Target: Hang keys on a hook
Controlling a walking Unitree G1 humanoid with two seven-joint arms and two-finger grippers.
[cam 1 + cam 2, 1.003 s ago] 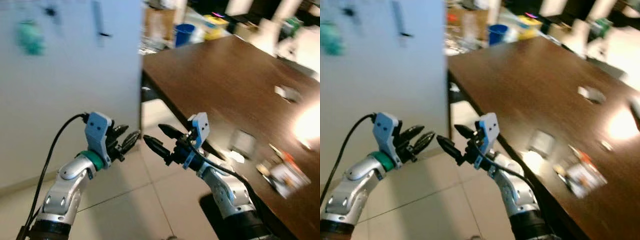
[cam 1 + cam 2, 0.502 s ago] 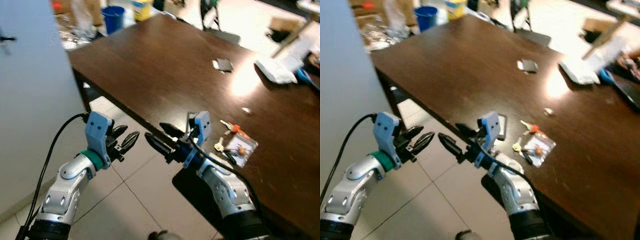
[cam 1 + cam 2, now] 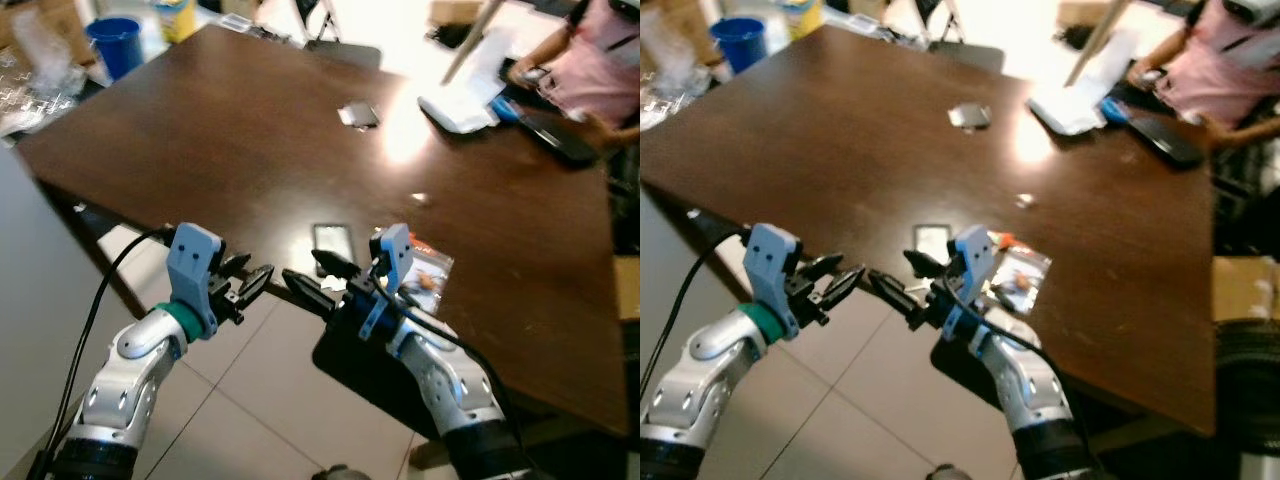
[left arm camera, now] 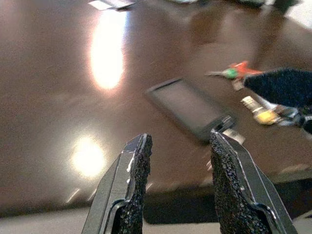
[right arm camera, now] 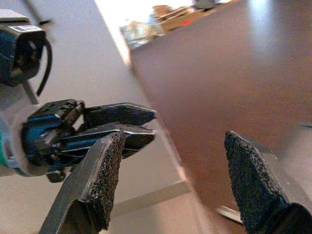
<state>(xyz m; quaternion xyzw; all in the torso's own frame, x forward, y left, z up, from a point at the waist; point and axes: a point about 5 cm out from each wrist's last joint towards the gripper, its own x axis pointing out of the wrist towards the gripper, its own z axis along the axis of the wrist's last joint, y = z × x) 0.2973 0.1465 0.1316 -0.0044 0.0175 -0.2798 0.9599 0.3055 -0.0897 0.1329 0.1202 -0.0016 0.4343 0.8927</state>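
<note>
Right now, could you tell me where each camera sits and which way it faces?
Left and right eye views: on the head, looking down at the dark table, both arms in front.
Left wrist view: along the open left gripper toward the phone and keys.
Right wrist view: along the open right gripper toward the left gripper.
Shared: phone and keys, in the eye and left wrist views.

1. The keys (image 4: 253,95) lie flat on the dark brown bench (image 3: 250,140), near its front edge.
2. The bunch carries an orange-red tag, a green piece and a yellow-headed key.
3. They rest at about 3 o'clock from a dark phone (image 3: 330,240), just beside it.
</note>
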